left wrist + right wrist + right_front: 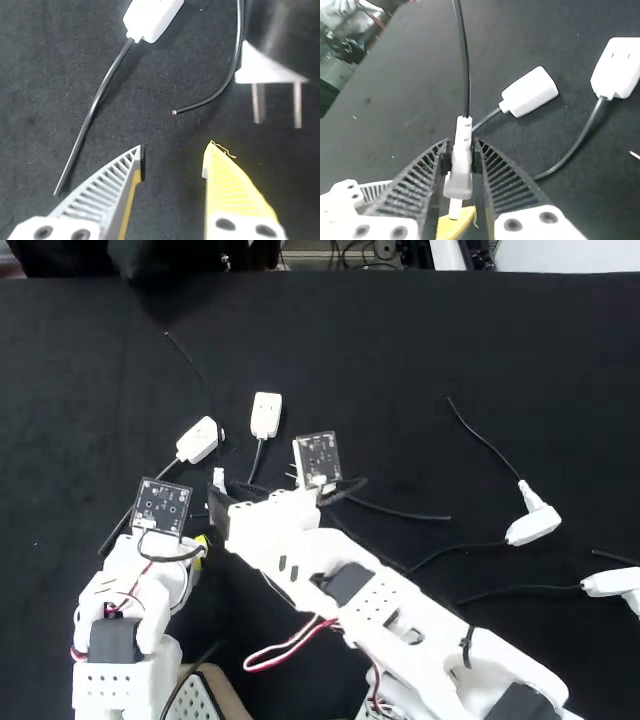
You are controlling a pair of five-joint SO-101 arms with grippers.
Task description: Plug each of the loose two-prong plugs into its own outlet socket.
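Black cloth covers the bench (pixel 80 340). Toward its front edge the left claw (pixel 174 147) gapes open, holding nothing. Just beyond it, the right claw (pixel 461 142) is clamped on a plug (pixel 460 172) by its flat sides. Farther in, mid-bench, lie the nearer socket (pixel 198 438) and the farther socket (pixel 266 415). The plug looks light, rigid and smooth, so it is best held by the body, never the cord.

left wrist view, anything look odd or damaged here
The thin black cable ends in a bare cut tip, joined to nothing, lying loose near the two-prong plug. Nothing else stands out.
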